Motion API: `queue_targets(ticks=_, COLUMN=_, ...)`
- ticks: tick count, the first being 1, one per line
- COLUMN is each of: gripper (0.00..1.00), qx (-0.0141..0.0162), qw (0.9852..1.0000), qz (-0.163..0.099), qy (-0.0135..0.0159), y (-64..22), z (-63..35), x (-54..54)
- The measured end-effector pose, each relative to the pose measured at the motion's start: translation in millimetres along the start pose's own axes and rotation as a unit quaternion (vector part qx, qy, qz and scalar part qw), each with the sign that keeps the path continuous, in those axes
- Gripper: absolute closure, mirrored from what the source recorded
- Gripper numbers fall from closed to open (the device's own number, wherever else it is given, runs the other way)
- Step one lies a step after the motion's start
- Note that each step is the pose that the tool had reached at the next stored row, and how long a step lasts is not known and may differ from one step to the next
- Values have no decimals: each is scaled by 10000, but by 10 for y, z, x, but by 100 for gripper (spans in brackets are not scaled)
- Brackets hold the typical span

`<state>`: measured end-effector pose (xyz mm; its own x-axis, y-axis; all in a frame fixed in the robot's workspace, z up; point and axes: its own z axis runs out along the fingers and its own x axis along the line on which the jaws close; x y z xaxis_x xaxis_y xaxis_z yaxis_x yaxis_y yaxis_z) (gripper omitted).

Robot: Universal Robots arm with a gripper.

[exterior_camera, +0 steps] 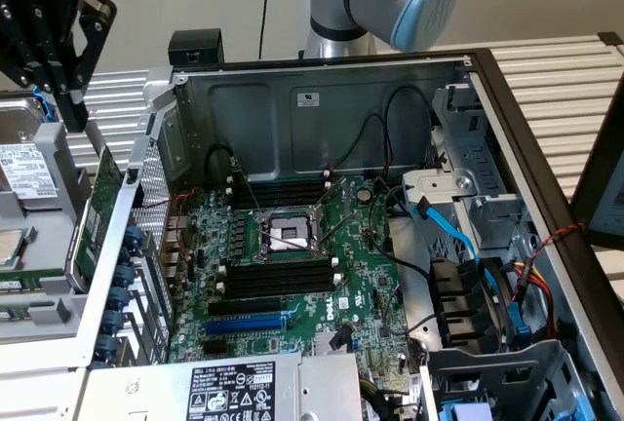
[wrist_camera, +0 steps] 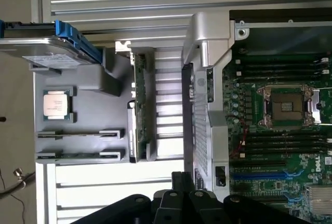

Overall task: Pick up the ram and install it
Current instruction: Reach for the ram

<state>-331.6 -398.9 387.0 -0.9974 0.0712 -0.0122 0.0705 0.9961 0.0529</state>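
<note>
The exterior view looks down at a slant, fairly near, into the open grey metal computer case [exterior_camera: 253, 109], facing the silver arm base [exterior_camera: 336, 12] beyond it. The wrist view looks seemingly straight down from higher up, past its own black fingers [wrist_camera: 181, 182], over the grey plastic parts tray [wrist_camera: 78, 144] beside the case. Both take in the large green motherboard [exterior_camera: 361, 285] and that tray.

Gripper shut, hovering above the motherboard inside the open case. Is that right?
Not quite. The gripper is shut, but it hangs above the grey parts tray outside the case, at the exterior view's left, not above the motherboard. The exterior view shows this.
</note>
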Motion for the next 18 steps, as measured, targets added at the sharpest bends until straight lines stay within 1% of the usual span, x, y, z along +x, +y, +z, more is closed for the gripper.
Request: queue_targets(ticks=18, gripper=89, qx=0, qw=10000, qz=0, qy=0, y=-61, z=50, x=819)
